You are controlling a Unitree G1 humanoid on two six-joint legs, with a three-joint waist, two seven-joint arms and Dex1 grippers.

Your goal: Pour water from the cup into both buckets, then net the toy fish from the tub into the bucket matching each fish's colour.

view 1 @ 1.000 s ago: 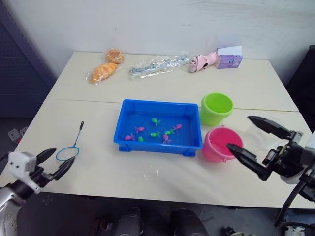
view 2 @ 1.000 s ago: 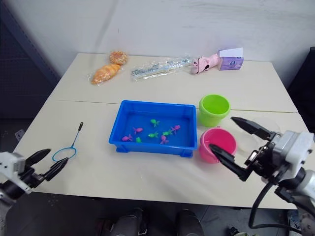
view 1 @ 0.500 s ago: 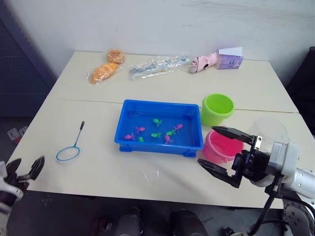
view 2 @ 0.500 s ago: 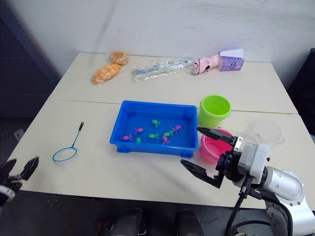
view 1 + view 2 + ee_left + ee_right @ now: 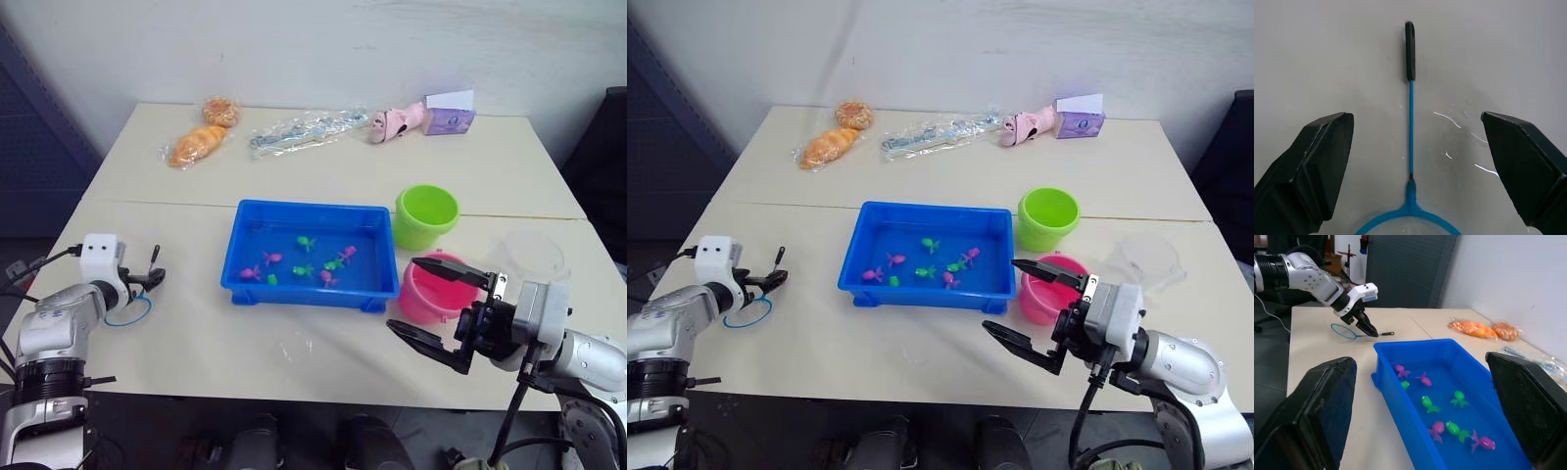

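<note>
Two buckets [image 5: 427, 217], eight toy fish [image 5: 303, 269]

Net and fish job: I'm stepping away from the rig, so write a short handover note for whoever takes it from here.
Left gripper: open, poised over the blue net, which lies flat on the table, ungrasped.
Right gripper: open, empty, hovering in front of the pink bucket.
The cup stands right of the pink bucket; the green bucket stands behind it.
All fish, pink and green, are in the tub.
Whether pouring is done cannot be told. Left: grasp the net, sort fish by colour.
</note>
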